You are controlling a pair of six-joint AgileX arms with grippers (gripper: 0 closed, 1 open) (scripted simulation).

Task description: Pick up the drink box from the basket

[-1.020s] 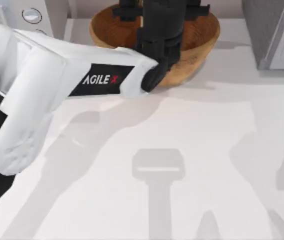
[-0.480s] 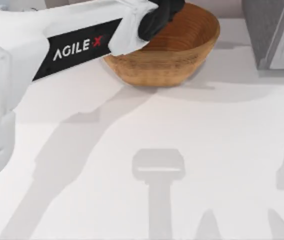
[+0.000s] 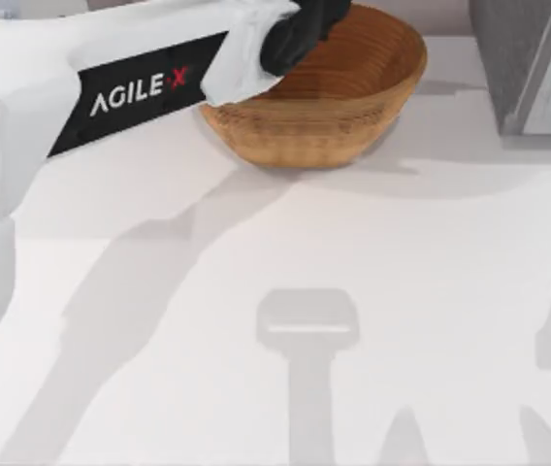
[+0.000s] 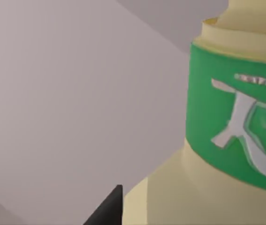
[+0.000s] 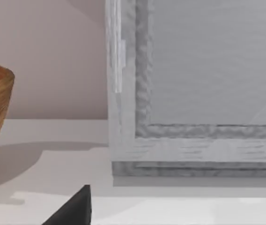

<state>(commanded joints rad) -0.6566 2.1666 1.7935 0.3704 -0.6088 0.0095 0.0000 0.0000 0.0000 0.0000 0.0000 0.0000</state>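
You have one basket (image 3: 334, 107) on the table, one drink box (image 4: 217, 154) up close in the left wrist view, one white AgileX arm (image 3: 111, 87) reaching in, and one grey framed cabinet (image 5: 194, 93) at the table's right.

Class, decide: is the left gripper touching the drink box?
Cannot tell. The left wrist view shows the drink box close up beside one dark fingertip, but no plain contact or gap.

The round brown ribbed wooden basket (image 3: 339, 107) sits at the table's (image 3: 372, 291) far edge; the grey framed cabinet (image 3: 533, 63) stands to the basket's right, apart from it.
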